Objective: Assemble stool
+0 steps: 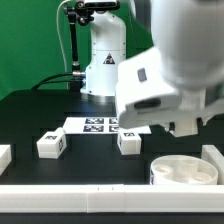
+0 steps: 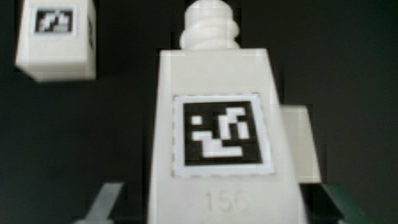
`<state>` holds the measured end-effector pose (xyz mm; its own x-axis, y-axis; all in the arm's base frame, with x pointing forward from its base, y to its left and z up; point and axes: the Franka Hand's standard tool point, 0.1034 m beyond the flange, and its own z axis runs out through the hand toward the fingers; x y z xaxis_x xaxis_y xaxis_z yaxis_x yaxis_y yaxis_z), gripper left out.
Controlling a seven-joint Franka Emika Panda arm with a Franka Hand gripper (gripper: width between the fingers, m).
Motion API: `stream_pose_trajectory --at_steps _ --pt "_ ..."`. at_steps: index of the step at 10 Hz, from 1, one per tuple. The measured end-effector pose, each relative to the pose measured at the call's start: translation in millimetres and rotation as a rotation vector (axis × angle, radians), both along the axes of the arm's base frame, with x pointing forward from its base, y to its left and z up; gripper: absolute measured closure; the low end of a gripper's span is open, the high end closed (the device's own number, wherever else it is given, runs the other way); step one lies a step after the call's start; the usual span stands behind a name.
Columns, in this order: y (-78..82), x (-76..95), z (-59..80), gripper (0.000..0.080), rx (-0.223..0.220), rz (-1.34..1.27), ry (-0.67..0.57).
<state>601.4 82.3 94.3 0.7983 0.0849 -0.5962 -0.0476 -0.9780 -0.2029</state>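
- Between the pincer (image 2: 221, 204) fingers (image 2: 111, 203): stool leg (image 2: 221, 110), clamped narrow on two side faces at the end opp. its threaded peg (image 2: 210, 25), tag facing the wrist cam. It's lifted off the tabletop.
- Risk: the grip is far from the peg, so it's a long lever. Side load at insertion could pivot the leg in the pads and the peg goes in skewed.
- Risk: smooth white plastic w/ a small contact patch, so a hard push could make it slip or twist.
- Risk: neighbour leg (image 2: 57, 42) lies near the held one but apart from it. A low sweep could knock it.
- Risk: in the ext view the wrist housing (image 1: 165, 70) hides most of the held leg, so no alignment check vs the seat (image 1: 183, 172) from there.
- Risk: seat is open side up near the ext view's right, just beside the front bar (image 1: 90, 200) and right bar (image 1: 212, 155), contact unclear. If it's unbraced, an off-hole peg could shove it.
- Surface: flat matte black tabletop (image 1: 25, 120), low glare. Marker board (image 1: 92, 124) sits mid. One loose leg (image 1: 52, 145) and a second loose leg (image 1: 127, 143) are near its front edge.
- Room: green backdrop (image 1: 30, 50), robot base (image 1: 100, 65) behind the board.
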Motion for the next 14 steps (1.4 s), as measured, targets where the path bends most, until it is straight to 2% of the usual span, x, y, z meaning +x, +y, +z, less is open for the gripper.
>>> stream_pose_trajectory --at_steps 2,3,4,6,7,8,9,10,11,12,13,14 --pt "-4.8 5.7 15.6 0.0461 0.002 -0.014 -0.055" --pt "-7.9 21.2 19.4 0.0461 -0.003 -0.032 -0.135" --pt "-8.0 33.1 20.2 0.0461 -0.017 -0.056 -0.256" --pt "-10.1 29.2 18.6 0.0461 -0.037 -0.079 -0.366" --pt "-11.8 41.2 17.4 0.0461 -0.046 -0.084 -0.480" --pt "-13.9 45.3 13.9 0.0461 -0.047 -0.063 -0.590" --pt "-15.5 44.0 15.4 0.0461 -0.051 -0.059 -0.627" --pt "-15.6 56.1 24.5 0.0461 -0.060 -0.069 -0.724" --pt "-15.4 61.3 32.2 0.0461 -0.068 -0.074 -0.802" --pt "-15.6 61.7 34.5 0.0461 -0.071 -0.078 -0.831" --pt "-18.1 70.9 36.3 0.0461 -0.083 -0.095 -0.934" --pt "-19.9 70.6 33.2 0.0461 -0.096 -0.107 -1.018"
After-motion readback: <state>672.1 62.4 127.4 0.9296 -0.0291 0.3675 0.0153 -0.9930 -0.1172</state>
